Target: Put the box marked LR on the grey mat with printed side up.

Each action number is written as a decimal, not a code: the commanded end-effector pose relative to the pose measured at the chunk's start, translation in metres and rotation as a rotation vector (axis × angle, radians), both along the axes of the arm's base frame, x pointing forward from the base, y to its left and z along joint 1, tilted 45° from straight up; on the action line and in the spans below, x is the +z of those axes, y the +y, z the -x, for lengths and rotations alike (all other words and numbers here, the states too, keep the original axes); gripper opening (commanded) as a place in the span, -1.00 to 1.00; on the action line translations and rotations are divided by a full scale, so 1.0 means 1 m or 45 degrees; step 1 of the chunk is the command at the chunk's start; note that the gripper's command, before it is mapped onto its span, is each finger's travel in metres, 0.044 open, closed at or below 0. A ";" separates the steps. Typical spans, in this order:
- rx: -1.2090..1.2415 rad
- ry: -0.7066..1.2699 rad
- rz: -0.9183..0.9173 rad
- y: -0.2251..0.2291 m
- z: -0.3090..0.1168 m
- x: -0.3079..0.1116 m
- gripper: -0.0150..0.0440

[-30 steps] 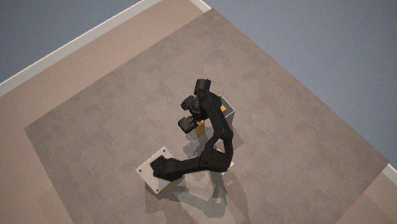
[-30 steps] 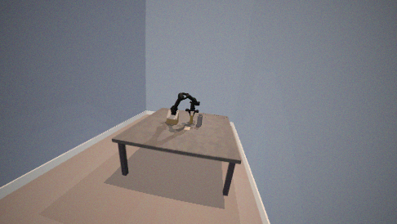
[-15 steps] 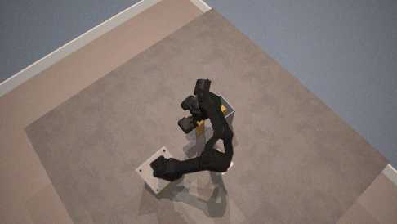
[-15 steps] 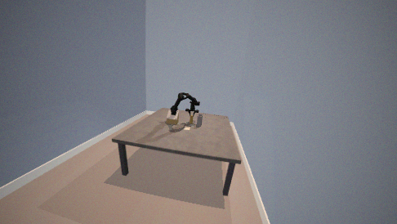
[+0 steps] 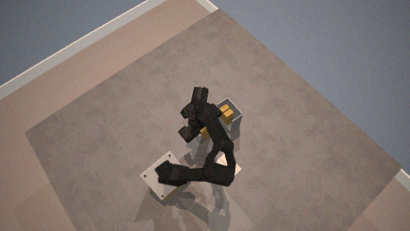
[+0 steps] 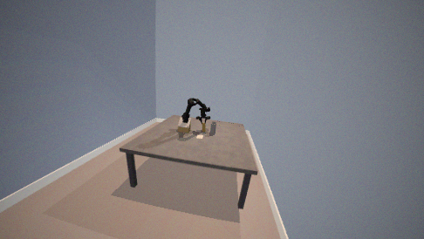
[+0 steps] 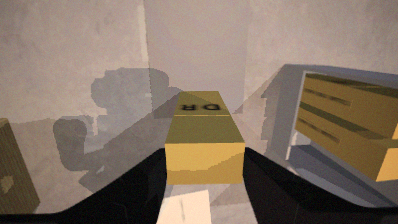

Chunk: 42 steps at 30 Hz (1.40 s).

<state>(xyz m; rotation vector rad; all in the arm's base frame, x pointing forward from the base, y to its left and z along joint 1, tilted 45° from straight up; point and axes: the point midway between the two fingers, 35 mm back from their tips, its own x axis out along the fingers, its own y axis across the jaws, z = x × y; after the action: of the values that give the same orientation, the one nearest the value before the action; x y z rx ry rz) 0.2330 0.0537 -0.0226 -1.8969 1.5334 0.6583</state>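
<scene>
Three boxes: two upright in the bin (image 5: 241, 115) (image 6: 213, 129) (image 7: 295, 107), one outside it in my tool (image 5: 196, 125) (image 6: 203, 119) (image 7: 204, 155).
Tool: closed on the sides of the held box (image 5: 205, 132) (image 6: 203, 127) (image 7: 205, 162), one finger against each side.
Held print: D and R, upside down in my wrist view; it does not read LR.
Binned boxes: the upper one (image 7: 350, 102) and the lower one (image 7: 340, 135) stand side by side, each with dark marks too slanted for me to read.
LR box: I can't confirm which it is; no LR is legible.
Pale card: one (image 5: 223, 160) (image 6: 200, 137) (image 7: 185, 207), lying on the table (image 5: 295, 147) (image 6: 196, 150), its writing unreadable.
Bin edge: near the held box, with a gap between them in my wrist view.
Table edges: well apart from the tool, leaving me wide room sideways.
Held box's foot: I can't tell whether it touches the table.
</scene>
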 end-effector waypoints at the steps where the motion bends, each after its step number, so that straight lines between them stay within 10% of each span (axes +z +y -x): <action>1: 0.034 -0.041 0.007 -0.002 0.006 -0.001 0.03; 42: 0.038 -0.048 0.005 0.023 -0.003 0.033 0.03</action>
<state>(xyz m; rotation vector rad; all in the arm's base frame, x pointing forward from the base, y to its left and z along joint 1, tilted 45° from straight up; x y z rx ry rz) 0.2285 0.0765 0.0066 -1.9277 1.4952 0.6360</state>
